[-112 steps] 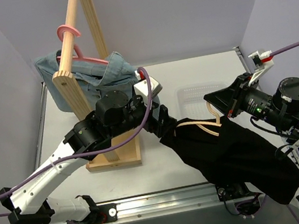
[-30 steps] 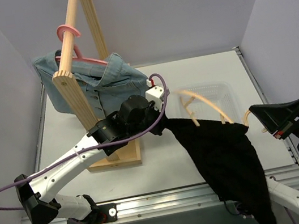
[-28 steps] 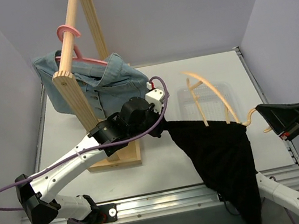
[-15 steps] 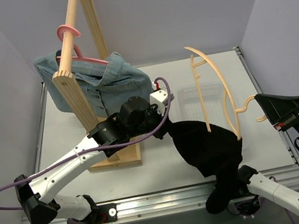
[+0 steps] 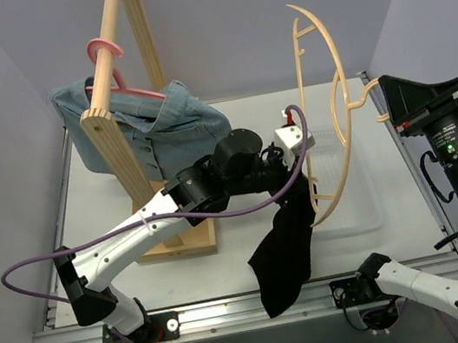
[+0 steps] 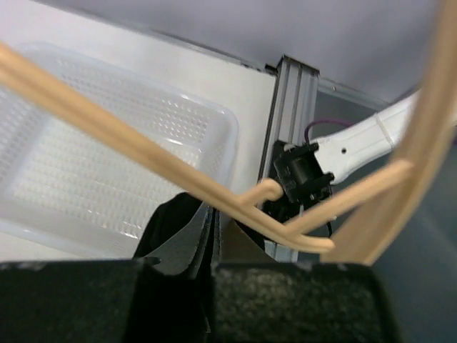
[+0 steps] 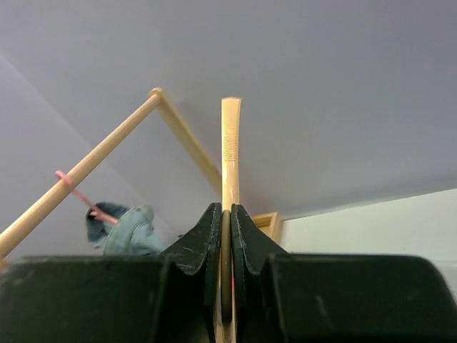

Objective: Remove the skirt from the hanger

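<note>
Pinches the skirt (image 5: 281, 246) in the left end effector (image 5: 298, 179), dangling above the tabletop (image 5: 225, 251); clamps the hanger (image 5: 334, 74) in the right end effector (image 7: 226, 218). Risks snagging cloth on the hanger's nearby lower tip, or slipping free.

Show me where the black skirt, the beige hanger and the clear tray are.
black skirt (image 5: 282, 249), top external view, middle of the hanging cloth
beige hanger (image 7: 230, 150), right wrist view, its upright ribbed stretch
clear tray (image 6: 143, 107), left wrist view, bare mesh floor
</note>
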You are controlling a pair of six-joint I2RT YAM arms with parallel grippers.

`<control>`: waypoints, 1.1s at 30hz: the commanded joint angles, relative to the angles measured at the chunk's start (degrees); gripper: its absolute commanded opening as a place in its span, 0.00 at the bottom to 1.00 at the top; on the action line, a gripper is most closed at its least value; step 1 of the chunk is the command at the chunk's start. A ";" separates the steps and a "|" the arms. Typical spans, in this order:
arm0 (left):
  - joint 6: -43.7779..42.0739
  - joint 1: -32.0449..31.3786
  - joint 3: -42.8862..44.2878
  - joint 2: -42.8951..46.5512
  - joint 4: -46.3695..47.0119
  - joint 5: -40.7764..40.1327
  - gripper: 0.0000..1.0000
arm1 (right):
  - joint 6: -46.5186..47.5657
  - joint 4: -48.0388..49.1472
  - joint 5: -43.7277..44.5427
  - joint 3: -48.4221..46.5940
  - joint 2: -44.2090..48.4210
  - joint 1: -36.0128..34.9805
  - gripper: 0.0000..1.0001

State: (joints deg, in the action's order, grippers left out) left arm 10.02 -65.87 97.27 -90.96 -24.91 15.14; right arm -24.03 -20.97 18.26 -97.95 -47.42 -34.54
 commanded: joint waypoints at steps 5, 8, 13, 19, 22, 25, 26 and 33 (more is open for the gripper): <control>-7.02 1.35 16.79 -0.79 3.55 -0.64 0.02 | 6.27 -0.03 17.59 -0.14 1.18 0.36 0.00; -9.39 1.35 23.56 -3.52 4.07 0.50 0.02 | 8.55 -1.52 20.92 0.66 2.50 0.36 0.00; -14.14 1.35 35.07 -9.05 3.64 2.26 0.02 | 10.14 -5.30 25.15 3.73 6.18 0.36 0.00; -17.41 2.93 47.38 -17.40 1.35 5.33 0.02 | 11.37 -6.71 27.70 7.33 10.41 0.36 0.00; -15.30 4.51 47.48 -19.87 3.89 9.02 0.02 | 12.34 -7.06 28.85 7.16 11.29 0.27 0.00; -13.81 5.57 45.56 -21.89 6.17 12.44 0.02 | 12.96 -7.59 29.29 6.28 11.47 0.27 0.00; -12.41 6.53 44.68 -22.42 8.62 13.68 0.02 | 13.13 -7.85 29.37 5.32 11.38 0.18 0.00; -7.21 11.54 42.12 -29.70 12.60 19.32 0.02 | 13.05 -10.22 27.53 1.28 10.24 0.18 0.00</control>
State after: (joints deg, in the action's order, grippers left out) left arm -0.43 -56.55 139.41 -118.56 -18.55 29.58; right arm -11.79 -32.08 45.63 -94.17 -35.88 -34.54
